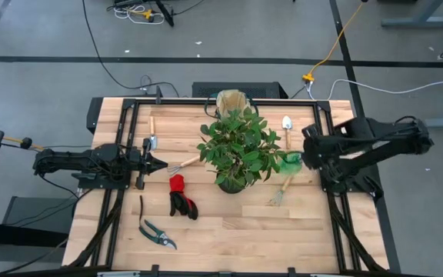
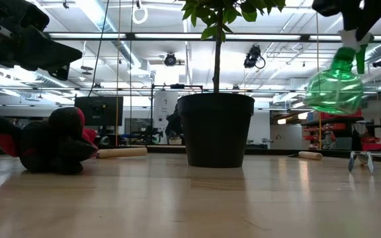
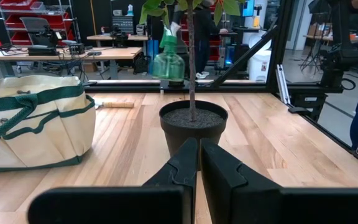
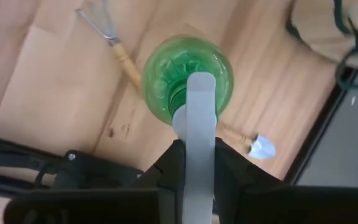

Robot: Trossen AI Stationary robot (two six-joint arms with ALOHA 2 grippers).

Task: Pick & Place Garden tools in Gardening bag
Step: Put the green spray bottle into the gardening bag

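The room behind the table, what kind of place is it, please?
Probably a robotics lab or workshop: a wooden table framed by two robot arms, cables lying across a bare grey floor, and, beyond, work desks with equipment under rows of ceiling lights.

Workshop room with grey floor (image 1: pixel 229 31)
Ceiling strip lights (image 2: pixel 104 16) overhead; red shelving (image 3: pixel 33 12) and desks (image 3: pixel 73 56) far behind

The bench (image 1: pixel 229 231) is pale smooth wood planks. The spray bottle (image 4: pixel 188 77) is glossy translucent green plastic, the bag (image 3: pixel 36 124) matt cream cloth, the pot (image 2: pixel 216 129) matt dark plastic.
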